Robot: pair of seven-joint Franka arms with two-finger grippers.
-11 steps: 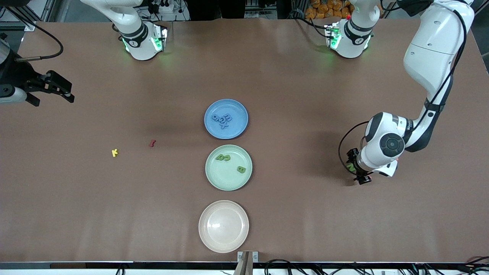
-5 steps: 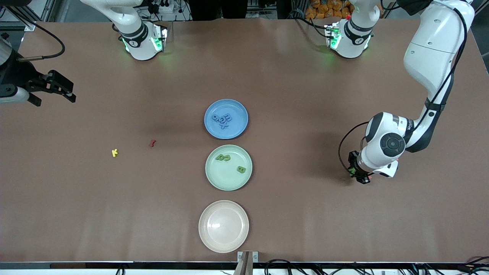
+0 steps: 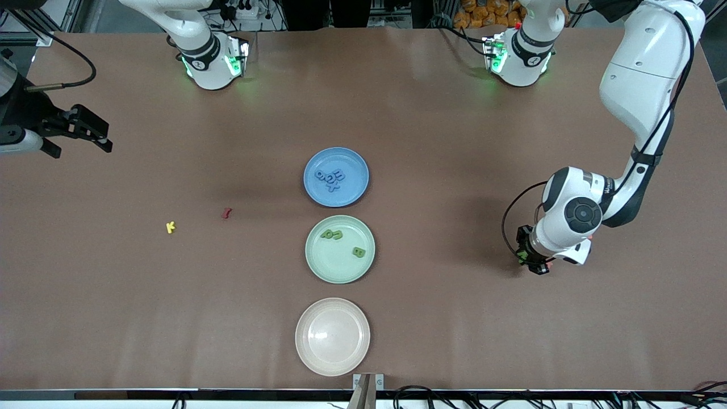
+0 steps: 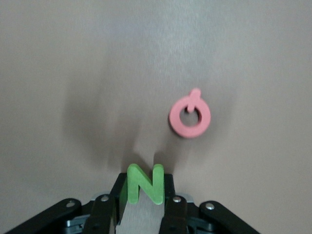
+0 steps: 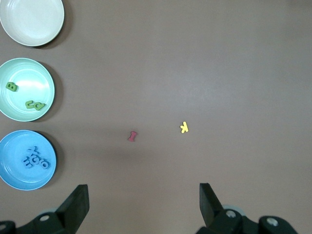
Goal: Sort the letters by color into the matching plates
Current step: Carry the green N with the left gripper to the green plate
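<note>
Pickup of a green letter N (image 4: 145,184) is the step in hand: the left gripper (image 3: 529,257), low over the bench (image 3: 454,318) toward the left arm's end, is clenched on it, the flat foam shape pinched level between the two black fingers (image 4: 171,202). Just beside it a pink ring-shaped letter (image 4: 190,116) with a small stub lies flat on the bench, untouched.

The next move, as I judge it, calls for a lift clear of the pink piece, then a carry to the mint green plate (image 3: 321,267) in the middle of the bench and a release low over its shallow bowl, since so light a piece could bounce out.

That plate already holds three darker green letters (image 3: 358,252). The blue plate (image 3: 355,165), nearer the robots' edge, holds a cluster of blue letters (image 3: 330,178). A cream-white plate (image 3: 332,360) sits near the front camera's edge. All three are round, glossy and shallow.

Toward the right arm's end lie a yellow K (image 3: 170,227) and a dark red piece (image 3: 226,213), well apart from the plates. The right gripper (image 3: 91,133) waits near that end's edge, fingers spread wide, holding nothing.
</note>
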